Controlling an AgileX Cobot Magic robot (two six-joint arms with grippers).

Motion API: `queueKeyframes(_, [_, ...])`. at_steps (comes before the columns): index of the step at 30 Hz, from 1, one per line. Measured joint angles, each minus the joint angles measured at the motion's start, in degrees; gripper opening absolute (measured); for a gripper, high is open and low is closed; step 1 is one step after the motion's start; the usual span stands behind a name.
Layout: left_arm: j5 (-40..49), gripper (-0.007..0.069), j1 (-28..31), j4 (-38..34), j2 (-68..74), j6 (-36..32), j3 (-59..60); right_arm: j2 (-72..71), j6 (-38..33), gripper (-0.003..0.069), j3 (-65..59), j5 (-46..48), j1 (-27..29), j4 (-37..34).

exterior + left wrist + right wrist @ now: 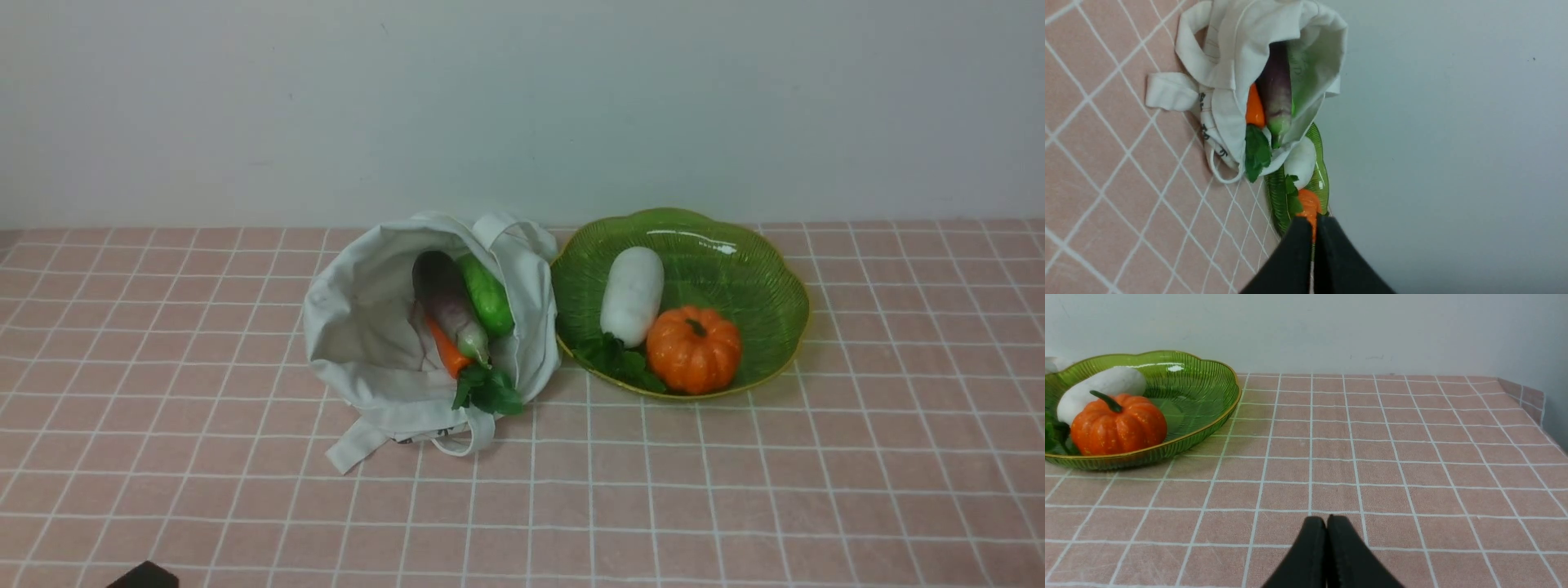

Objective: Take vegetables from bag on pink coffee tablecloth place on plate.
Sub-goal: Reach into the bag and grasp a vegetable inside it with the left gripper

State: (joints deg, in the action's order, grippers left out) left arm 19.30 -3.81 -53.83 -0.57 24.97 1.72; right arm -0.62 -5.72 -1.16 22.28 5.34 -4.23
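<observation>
A plain, pale wall (pixel 522 106) (faintly scuffed in spots) fills the whole background.

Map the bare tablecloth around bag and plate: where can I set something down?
Free: cloth left of the bag; cloth right of the plate; the strip in front of both. Crowded: bag mouth, with eggplant, carrot and gourd packed together; bag and plate nearly touch, leaving no hand gap.
</observation>
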Motion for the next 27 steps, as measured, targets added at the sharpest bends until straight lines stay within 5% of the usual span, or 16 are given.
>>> queueKeyframes(8, [9.48, -0.0005, 0.00, -5.07, 1.10, -4.87, -3.53, 0.00, 0.00, -0.0015, 0.00, 0.00, 0.00, 0.00])
queueKeyframes(19, [48.26, -0.0005, 0.00, 27.93, 45.95, -18.86, -41.22, 0.00, 0.00, -0.0015, 0.00, 0.00, 0.00, 0.00])
queueKeyframes(27, [48.04, -0.0005, -4.81, 32.72, 64.90, -21.59, -55.48, 0.00, 0.00, -0.0015, 0.00, 0.00, 0.00, 0.00])
